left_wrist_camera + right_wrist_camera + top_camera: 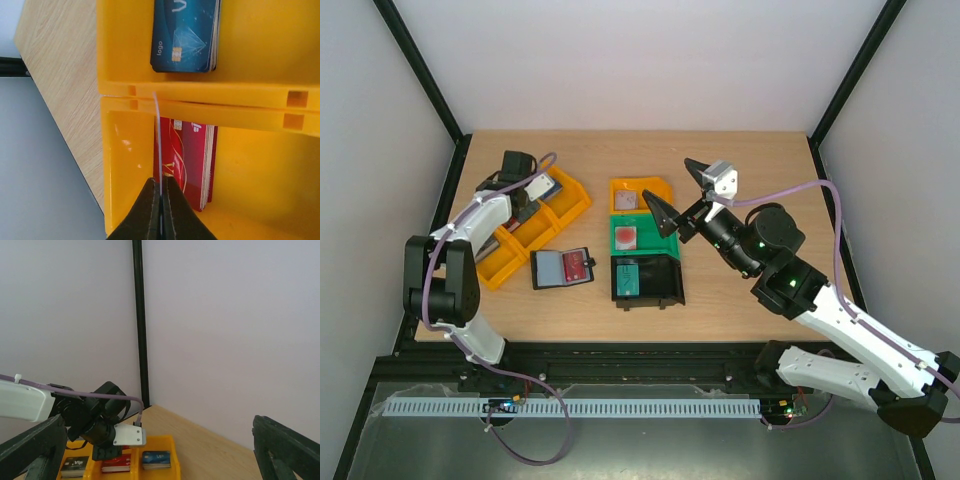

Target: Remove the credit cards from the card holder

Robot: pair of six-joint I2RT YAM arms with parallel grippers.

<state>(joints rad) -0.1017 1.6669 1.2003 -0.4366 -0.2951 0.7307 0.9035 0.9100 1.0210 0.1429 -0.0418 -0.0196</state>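
The card holder [563, 268] lies open on the table, black with a blue-grey lining, and a red credit card [578, 265] rests on its right half. My left gripper [525, 208] is down in a yellow bin [558, 215] to the wallet's upper left. In the left wrist view it [161, 189] is shut on a thin card [157, 135] seen edge-on, beside a stack of red credit cards [192, 165] in that compartment. My right gripper [680, 190] is open and empty, raised above the middle bins; its fingers [30, 450] stand wide apart.
Blue cards [185, 35] fill the neighbouring yellow compartment. An orange bin [642, 186] holds a plain pale card and a green bin [660, 243] a pale card with a red spot. A black bin [660, 282] holds a teal card [626, 278]. The left arm [95, 415] shows in the right wrist view.
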